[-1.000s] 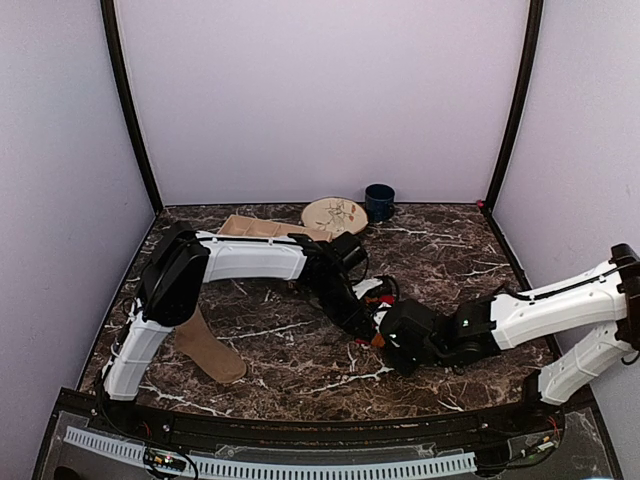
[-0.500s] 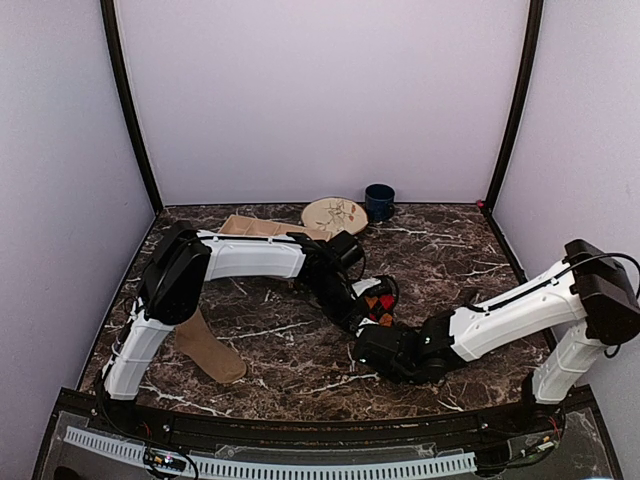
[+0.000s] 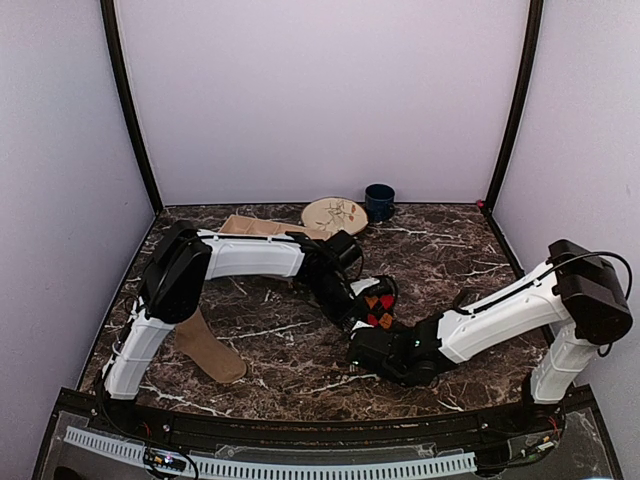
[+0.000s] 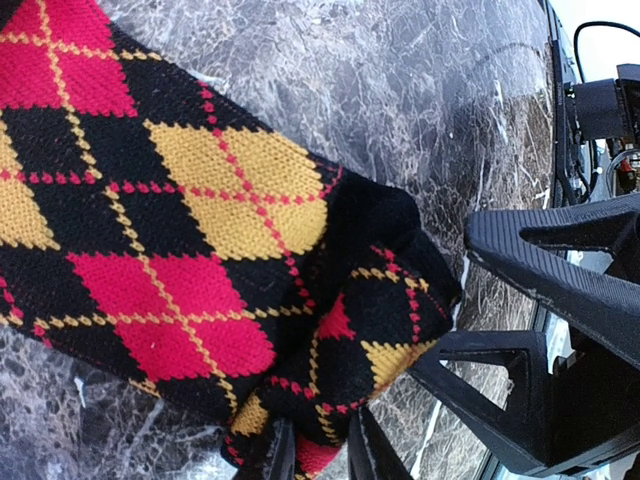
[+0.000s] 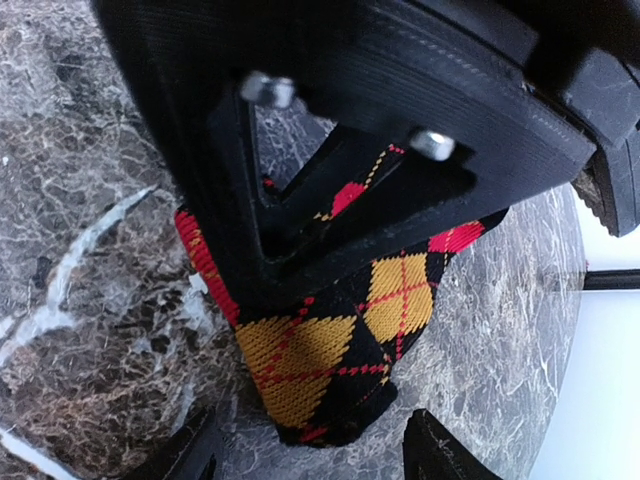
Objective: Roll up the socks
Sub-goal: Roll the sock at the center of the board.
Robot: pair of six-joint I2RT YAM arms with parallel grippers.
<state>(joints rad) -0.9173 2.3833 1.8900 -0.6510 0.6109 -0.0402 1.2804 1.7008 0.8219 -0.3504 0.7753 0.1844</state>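
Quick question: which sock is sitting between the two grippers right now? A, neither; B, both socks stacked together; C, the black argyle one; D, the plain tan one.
C: the black argyle sock lies between the left gripper and the right gripper, while the tan sock lies by itself well off to their left.

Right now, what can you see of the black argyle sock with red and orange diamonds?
The black knit argyle sock, patterned with red and orange diamonds, lies mid-table on the dark marble table, one end folded back over itself. The left gripper pinches that fold. The right gripper, open, straddles one end of the sock without visibly gripping it.
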